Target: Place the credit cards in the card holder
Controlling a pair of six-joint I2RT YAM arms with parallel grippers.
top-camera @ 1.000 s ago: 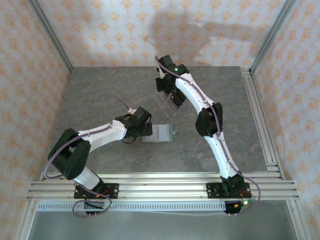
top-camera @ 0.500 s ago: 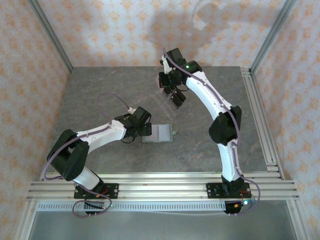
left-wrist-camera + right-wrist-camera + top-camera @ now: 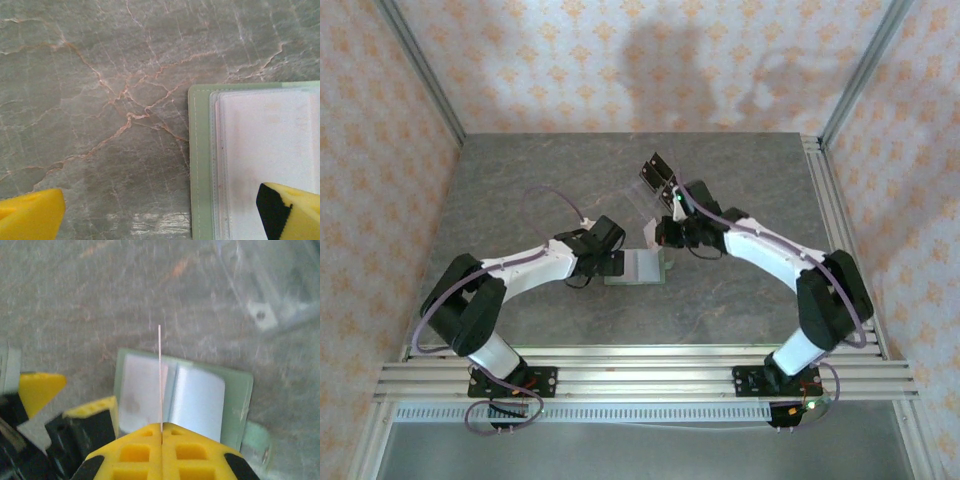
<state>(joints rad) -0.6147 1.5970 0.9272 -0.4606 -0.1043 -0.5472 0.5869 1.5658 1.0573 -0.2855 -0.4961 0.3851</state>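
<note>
Clamped shut, right gripper (image 3: 161, 431), pinching a thin pale pinkish-grey rectangular card (image 3: 159, 370), edge-on, tip toward 12 o'clock, above the open sage-green soft folding wallet (image 3: 235, 385) lying mid-table. Spread wide, left gripper (image 3: 160, 217) at the wallet's 9 o'clock edge: one yellow fingertip (image 3: 295, 210) over its clear pocket, the other over the grey veined stone tabletop (image 3: 100, 100). Near, at the wallet's 12 o'clock: clear plastic stand with black rectangles (image 3: 655, 178).

Card holder (image 3: 200, 165) cut off right, bottom.
</note>
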